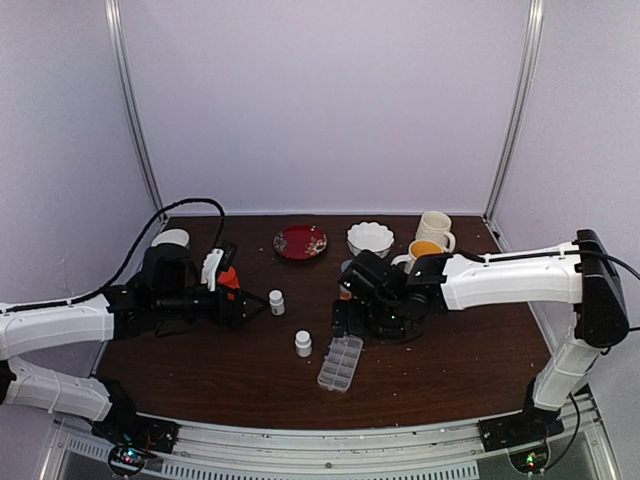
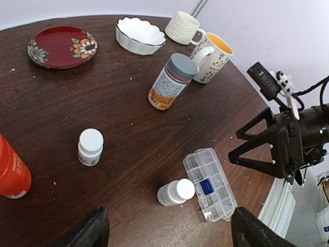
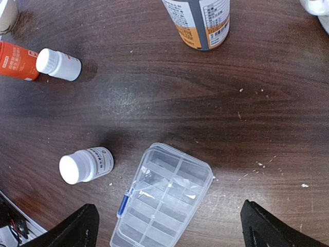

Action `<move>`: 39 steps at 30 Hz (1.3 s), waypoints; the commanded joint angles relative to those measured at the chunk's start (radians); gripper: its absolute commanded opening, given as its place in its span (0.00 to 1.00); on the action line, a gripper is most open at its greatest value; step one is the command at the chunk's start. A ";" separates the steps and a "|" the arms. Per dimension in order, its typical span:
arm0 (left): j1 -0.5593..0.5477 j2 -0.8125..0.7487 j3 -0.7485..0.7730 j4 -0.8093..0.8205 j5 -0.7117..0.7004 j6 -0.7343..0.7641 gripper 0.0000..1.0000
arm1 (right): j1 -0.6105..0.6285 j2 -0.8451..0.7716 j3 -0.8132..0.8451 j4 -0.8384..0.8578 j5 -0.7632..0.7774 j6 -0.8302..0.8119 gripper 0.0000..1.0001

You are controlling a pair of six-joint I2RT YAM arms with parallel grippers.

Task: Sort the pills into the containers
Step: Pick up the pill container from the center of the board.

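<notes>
The left gripper hangs open and empty. A bottle sits just left of the closed box. Above it the right gripper gapes open. Whitish specks, possibly pills, lie nearby.

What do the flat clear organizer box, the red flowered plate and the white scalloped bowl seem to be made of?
Flat clear organizer box: likely hard plastic, glossy; the table shows through its dividers.
Red flowered plate: probably glazed ceramic; smooth sheen, painted flowers.
White scalloped bowl: probably glazed ceramic or porcelain; thick wavy rim.
</notes>
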 commanded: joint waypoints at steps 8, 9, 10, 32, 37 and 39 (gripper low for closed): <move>-0.004 -0.077 -0.048 0.109 -0.070 0.034 0.93 | 0.001 0.065 0.037 -0.027 -0.091 0.265 1.00; -0.004 -0.085 -0.045 0.103 -0.076 0.044 0.93 | 0.004 0.075 0.036 -0.010 -0.116 0.278 1.00; -0.005 -0.093 -0.046 0.096 -0.085 0.053 0.94 | 0.011 0.089 0.045 -0.003 -0.131 0.286 1.00; -0.005 -0.196 -0.078 0.081 -0.123 0.143 0.96 | 0.044 0.216 0.112 -0.057 -0.164 0.363 0.98; -0.005 -0.196 -0.081 0.078 -0.126 0.145 0.96 | 0.039 0.206 0.076 0.004 -0.185 0.368 0.92; -0.005 -0.192 -0.081 0.078 -0.121 0.146 0.96 | 0.036 0.206 0.059 0.023 -0.200 0.377 0.90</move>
